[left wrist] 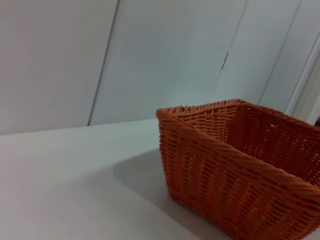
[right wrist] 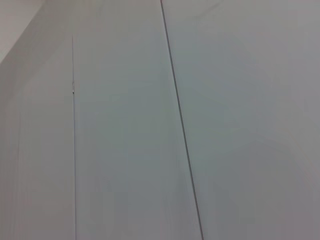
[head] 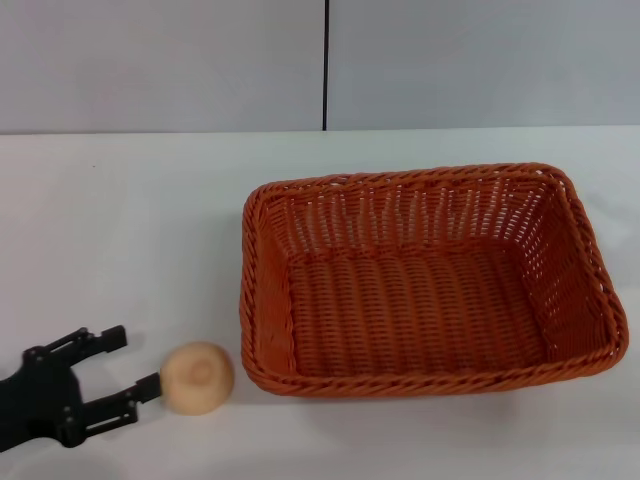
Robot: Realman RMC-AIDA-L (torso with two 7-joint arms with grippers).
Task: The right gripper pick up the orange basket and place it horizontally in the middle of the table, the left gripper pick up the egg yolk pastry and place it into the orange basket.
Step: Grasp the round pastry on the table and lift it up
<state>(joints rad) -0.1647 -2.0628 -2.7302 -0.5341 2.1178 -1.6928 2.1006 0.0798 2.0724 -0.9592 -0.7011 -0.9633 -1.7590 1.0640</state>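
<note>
The orange basket (head: 430,280) sits empty on the white table (head: 130,240), its long side running left to right, right of centre. The left wrist view shows a corner of the orange basket (left wrist: 240,170) close up. The egg yolk pastry (head: 197,377) rests on the table just off the basket's near-left corner. My left gripper (head: 137,362) is at the near-left edge, open, its lower fingertip touching the pastry's left side and the upper finger apart from it. The right gripper is out of view.
A grey panelled wall (head: 320,60) runs behind the table's far edge. The right wrist view holds only wall panels (right wrist: 150,125). Bare tabletop stretches left of and behind the basket.
</note>
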